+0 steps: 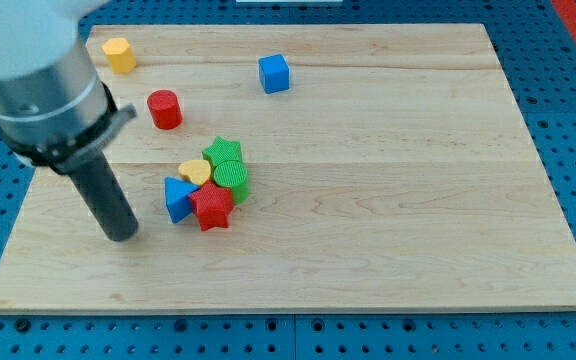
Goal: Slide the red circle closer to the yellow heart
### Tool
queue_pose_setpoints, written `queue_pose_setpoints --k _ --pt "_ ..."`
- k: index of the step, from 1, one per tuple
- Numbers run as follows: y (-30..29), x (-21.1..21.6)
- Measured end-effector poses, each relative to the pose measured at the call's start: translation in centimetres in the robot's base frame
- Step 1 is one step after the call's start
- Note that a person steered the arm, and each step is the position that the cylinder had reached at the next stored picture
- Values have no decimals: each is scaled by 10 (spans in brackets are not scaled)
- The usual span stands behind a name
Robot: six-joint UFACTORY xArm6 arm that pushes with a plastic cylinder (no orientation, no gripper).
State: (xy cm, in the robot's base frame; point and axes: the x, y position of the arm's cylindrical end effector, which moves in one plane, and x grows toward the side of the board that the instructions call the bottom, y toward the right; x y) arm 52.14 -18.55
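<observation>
The red circle (165, 109) stands alone at the board's upper left. The yellow heart (196, 171) lies below and to its right, in a tight cluster with a green star (223, 151), a green circle (232, 177), a blue triangle (177, 197) and a red star (212, 207). My tip (121, 236) rests on the board at the view's left, left of the blue triangle and well below the red circle, touching no block.
A yellow hexagon block (119, 55) sits near the board's top left corner. A blue cube (275, 73) sits at the top centre. The wooden board (388, 200) lies on a blue perforated table. The arm's grey body (38, 80) covers the board's upper left edge.
</observation>
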Motion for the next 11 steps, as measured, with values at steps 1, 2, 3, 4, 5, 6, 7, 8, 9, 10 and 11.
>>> queue_pose_setpoints --k 1,2,3,4,5,6,7,8,9,10,11 --pt "-19 -31" --pt "-31 -61" --pt "-35 -91" --pt "-33 -127" --pt "-25 -158" --pt "27 -189" --pt "42 -198" --pt "67 -195" --pt "67 -175" --pt "67 -156" --pt "67 -141"
